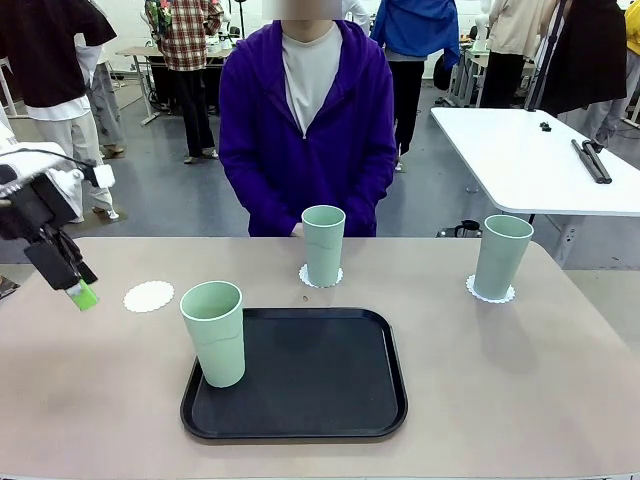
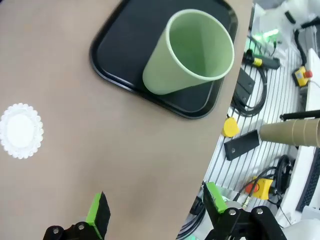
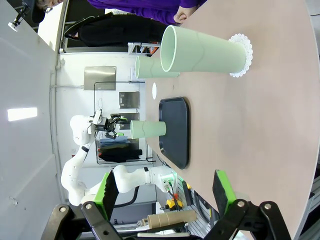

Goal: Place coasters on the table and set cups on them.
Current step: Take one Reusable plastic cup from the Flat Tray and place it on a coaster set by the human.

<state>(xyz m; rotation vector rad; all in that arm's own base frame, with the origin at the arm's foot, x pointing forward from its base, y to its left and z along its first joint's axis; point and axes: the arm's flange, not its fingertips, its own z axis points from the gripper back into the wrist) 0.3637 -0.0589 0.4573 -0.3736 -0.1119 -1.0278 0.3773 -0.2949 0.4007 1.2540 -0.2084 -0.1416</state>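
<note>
Three mint-green cups stand on the beige table point(image 1: 500, 390). One cup point(image 1: 213, 332) stands at the left edge of a black tray point(image 1: 320, 375). The middle cup point(image 1: 323, 245) rests on a lacy white coaster point(image 1: 321, 278) in front of the person. The right cup point(image 1: 501, 256) rests on another coaster point(image 1: 490, 292). A third coaster point(image 1: 148, 296) lies bare left of the tray. My left gripper point(image 1: 80, 292) hovers open just left of that coaster. In its wrist view it point(image 2: 156, 207) is open above bare table, with the coaster point(image 2: 20, 130) and the tray cup point(image 2: 190, 52) ahead. My right gripper point(image 3: 165, 195) is open and holds nothing, short of the right cup point(image 3: 205, 50).
A person in a purple hoodie point(image 1: 305, 130) stands at the far side, hands at the table's edge behind the middle cup. A white table point(image 1: 530, 160) stands at the back right. Cables and gear point(image 2: 260, 100) lie beyond the table's edge on my side.
</note>
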